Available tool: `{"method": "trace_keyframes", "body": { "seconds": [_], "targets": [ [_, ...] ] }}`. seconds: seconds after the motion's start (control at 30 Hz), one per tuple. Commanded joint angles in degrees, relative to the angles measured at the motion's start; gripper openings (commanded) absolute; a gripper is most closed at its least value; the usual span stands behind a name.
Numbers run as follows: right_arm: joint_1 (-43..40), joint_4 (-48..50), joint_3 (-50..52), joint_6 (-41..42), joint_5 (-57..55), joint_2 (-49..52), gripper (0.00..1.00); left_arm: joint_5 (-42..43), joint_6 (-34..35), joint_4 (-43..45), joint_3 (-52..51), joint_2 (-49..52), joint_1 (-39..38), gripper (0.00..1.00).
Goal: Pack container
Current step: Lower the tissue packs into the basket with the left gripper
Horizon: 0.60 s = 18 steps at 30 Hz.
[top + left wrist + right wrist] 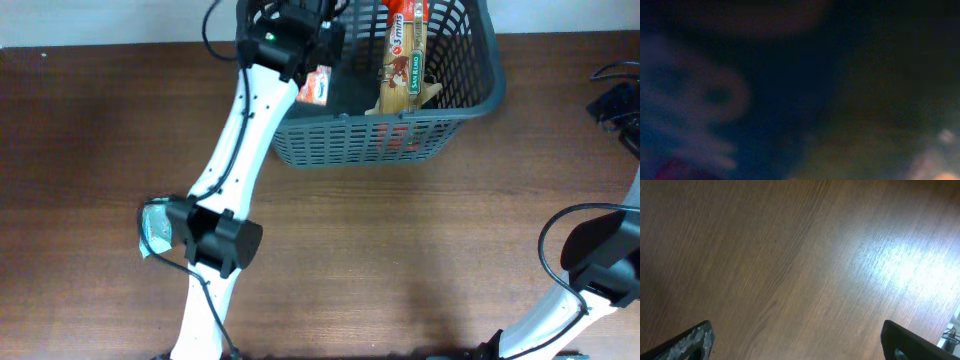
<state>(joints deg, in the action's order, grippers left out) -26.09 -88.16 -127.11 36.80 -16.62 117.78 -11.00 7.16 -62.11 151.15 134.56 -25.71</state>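
At the right edge of the table (400,250), a little beyond the middle, the right gripper (796,347) hangs over bare wood, jaws spread wide and empty; a small teal packet (153,228) lies toward the left edge, beside the left arm (235,150). At the far edge, slightly right of centre, stands the container (390,140), holding a long pasta packet (405,60). The left gripper (318,45) is inside its left end, beside a red-and-white packet (317,88); whether its jaws are clenched cannot be told, its wrist view being a dark blur.
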Motion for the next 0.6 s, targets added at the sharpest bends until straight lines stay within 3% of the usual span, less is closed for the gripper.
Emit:
{"method": "trace_keyframes", "body": {
  "seconds": [0.0, 0.07, 0.17, 0.27, 0.37, 0.47, 0.5, 0.57],
  "targets": [
    [-0.2, 0.1, 0.3, -0.3, -0.3, -0.1, 0.99, 0.5, 0.7, 0.6, -2.0, 1.1, 0.4, 0.06],
    [-0.2, 0.1, 0.3, -0.3, -0.3, -0.1, 0.99, 0.7, 1.0, 0.6, -2.7, 1.4, 0.4, 0.08],
    [-0.2, 0.1, 0.3, -0.3, -0.3, -0.1, 0.99, 0.7, 1.0, 0.5, -3.0, 1.4, 0.4, 0.29],
    [-0.2, 0.1, 0.3, -0.3, -0.3, -0.1, 0.99, 0.7, 1.0, 0.7, -3.0, 1.4, 0.4, 0.36],
    [-0.2, 0.1, 0.3, -0.3, -0.3, -0.1, 0.99, 0.7, 1.0, 0.6, -3.0, 1.4, 0.4, 0.59],
    [-0.2, 0.1, 0.3, -0.3, -0.3, -0.1, 0.99, 0.7, 0.9, 0.6, -3.0, 1.4, 0.4, 0.95],
    [-0.2, 0.1, 0.3, -0.3, -0.3, -0.1, 0.99, 0.7, 0.9, 0.6, -2.9, 1.4, 0.4, 1.0],
    [-0.2, 0.1, 0.3, -0.3, -0.3, -0.1, 0.99, 0.7, 0.9, 0.6, -2.6, 1.3, 0.4, 1.0]
  ]
}}
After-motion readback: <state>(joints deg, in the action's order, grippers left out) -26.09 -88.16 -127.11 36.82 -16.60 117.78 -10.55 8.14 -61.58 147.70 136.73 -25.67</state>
